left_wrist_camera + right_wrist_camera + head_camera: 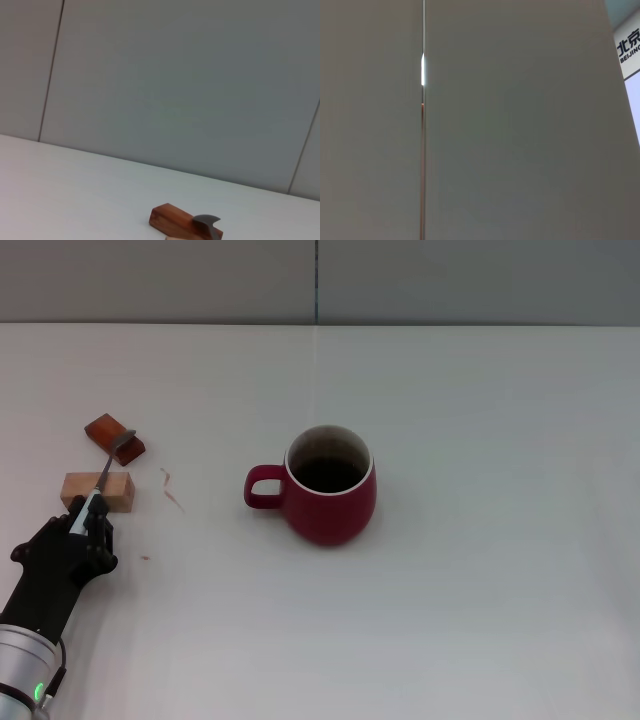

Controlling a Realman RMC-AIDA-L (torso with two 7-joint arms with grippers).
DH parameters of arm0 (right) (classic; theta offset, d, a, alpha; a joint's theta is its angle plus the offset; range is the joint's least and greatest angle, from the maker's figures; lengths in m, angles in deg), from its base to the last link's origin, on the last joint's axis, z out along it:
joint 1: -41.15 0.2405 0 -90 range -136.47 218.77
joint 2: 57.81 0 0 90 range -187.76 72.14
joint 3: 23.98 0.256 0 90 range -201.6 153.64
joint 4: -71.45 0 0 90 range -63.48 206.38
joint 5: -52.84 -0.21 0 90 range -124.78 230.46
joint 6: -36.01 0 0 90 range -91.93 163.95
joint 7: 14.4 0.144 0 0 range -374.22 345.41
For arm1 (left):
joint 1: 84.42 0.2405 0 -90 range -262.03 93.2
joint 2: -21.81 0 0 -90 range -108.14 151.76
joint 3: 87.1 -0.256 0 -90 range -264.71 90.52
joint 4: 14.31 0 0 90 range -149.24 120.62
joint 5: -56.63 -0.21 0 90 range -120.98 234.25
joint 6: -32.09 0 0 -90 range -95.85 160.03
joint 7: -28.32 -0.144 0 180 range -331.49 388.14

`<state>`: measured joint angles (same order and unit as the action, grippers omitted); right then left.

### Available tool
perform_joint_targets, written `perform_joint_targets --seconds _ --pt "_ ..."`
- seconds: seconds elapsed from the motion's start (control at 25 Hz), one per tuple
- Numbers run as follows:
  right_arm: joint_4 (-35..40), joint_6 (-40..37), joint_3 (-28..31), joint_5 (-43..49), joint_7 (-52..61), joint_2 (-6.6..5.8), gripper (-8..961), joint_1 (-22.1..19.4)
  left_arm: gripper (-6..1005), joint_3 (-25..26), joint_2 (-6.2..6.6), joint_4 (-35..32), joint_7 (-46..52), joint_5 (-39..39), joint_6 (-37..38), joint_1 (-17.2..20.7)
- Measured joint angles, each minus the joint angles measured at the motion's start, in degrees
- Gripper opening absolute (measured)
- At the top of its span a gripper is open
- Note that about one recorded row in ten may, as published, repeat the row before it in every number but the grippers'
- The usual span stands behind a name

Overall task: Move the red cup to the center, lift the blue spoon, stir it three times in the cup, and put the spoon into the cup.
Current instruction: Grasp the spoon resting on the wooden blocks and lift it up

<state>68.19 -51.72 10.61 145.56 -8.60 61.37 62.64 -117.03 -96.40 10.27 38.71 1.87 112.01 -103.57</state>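
Because the left pincer (90, 518) sits at the near end of the blue spoon (103, 480), closed on its pale handle as far as the head view shows, the relation that matters is how the spoon runs from there: its long axis points away from the robot, slightly to its right, across the light wooden block (98, 490), the grey bowl resting at the reddish wooden block (115, 437) beyond. The left wrist view confirms the bowl (207, 223) lying against that red-brown block (172, 220). The red cup (330, 485) stands upright well to the robot's right of the spoon, about mid-table (480, 570), handle turned toward the left arm, mouth open and dark inside. So the spoon likely has to be lifted clear of the blocks, then carried rightward, bowl end brought over the rim. The right pincer is not in view; its wrist camera shows only grey wall panels and part of a sign, so the left arm is plainly the nearer.
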Motion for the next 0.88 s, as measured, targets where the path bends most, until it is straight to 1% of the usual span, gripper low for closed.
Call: perform_joint_targets --seconds 0.48,0.76,0.88 --pt "0.0 0.0 -1.1 0.0 0.0 0.0 687 -0.3 177 -0.3 0.1 -2.1 6.7 -1.5 -0.2 0.8" --pt "0.0 0.0 -1.2 0.0 0.0 0.0 686 -0.4 177 -0.3 -0.06 -4.5 6.1 -1.5 -1.6 1.4" --pt "-0.5 0.0 -1.2 0.0 0.0 0.0 686 -0.6 177 -0.3 -0.1 -5.2 3.4 -1.5 -1.8 1.6"
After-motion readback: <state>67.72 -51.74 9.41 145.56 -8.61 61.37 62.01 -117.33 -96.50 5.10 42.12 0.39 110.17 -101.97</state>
